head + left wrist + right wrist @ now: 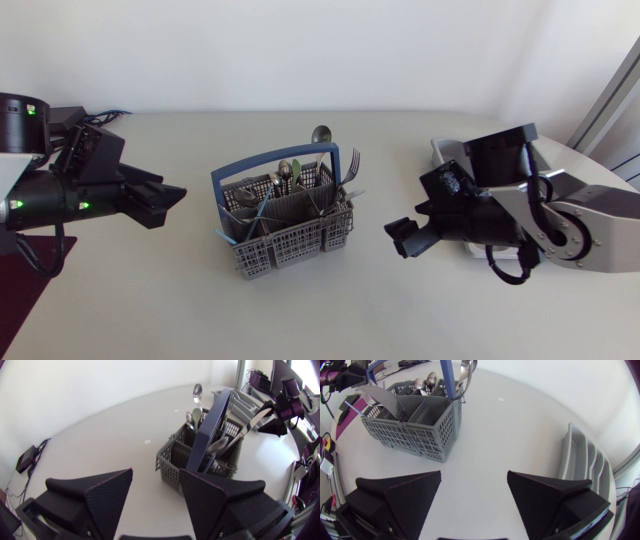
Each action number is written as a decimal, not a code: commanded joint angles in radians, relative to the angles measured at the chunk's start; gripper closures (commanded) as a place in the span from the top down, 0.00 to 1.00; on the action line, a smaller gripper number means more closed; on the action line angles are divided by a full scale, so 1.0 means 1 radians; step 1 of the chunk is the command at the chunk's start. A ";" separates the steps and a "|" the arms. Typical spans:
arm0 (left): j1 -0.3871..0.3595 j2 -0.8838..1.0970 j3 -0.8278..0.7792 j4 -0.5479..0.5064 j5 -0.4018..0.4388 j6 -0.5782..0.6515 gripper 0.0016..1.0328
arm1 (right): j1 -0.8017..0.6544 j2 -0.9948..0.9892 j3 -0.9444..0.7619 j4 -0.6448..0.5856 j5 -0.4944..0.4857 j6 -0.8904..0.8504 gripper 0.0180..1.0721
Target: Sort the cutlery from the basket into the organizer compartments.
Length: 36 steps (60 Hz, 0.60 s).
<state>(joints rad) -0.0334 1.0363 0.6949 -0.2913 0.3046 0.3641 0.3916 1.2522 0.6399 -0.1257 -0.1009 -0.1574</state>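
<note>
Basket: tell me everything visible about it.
The basket is grey latticed plastic with inner compartments and a blue hoop handle upright over it. It stands on the table, between the left gripper and right gripper, touching neither. Spoons and forks stand in it, heads up, some leaning over the rim.

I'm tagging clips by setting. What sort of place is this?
Likely a robotics lab bench, not a kitchen: a left arm and right arm flank a plain white table with a cutlery basket and an organizer.
</note>
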 commanded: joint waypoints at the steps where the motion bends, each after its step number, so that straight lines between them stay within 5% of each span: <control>1: 0.043 0.065 -0.043 -0.006 0.028 0.061 0.44 | 0.032 0.065 0.047 0.037 0.001 0.024 0.81; 14: 0.046 0.254 -0.009 0.063 0.047 0.049 0.09 | 0.066 0.185 0.130 0.093 -0.002 0.052 0.50; 21: 0.036 0.366 0.028 0.067 0.091 0.038 0.04 | 0.069 0.223 0.159 0.133 -0.010 0.052 0.26; 36: 0.009 0.476 0.095 0.098 0.157 -0.001 0.04 | 0.075 0.300 0.202 0.175 -0.034 0.061 0.23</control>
<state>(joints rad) -0.0082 1.4769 0.7383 -0.2073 0.4389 0.3878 0.4538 1.5154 0.8162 0.0353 -0.1200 -0.1184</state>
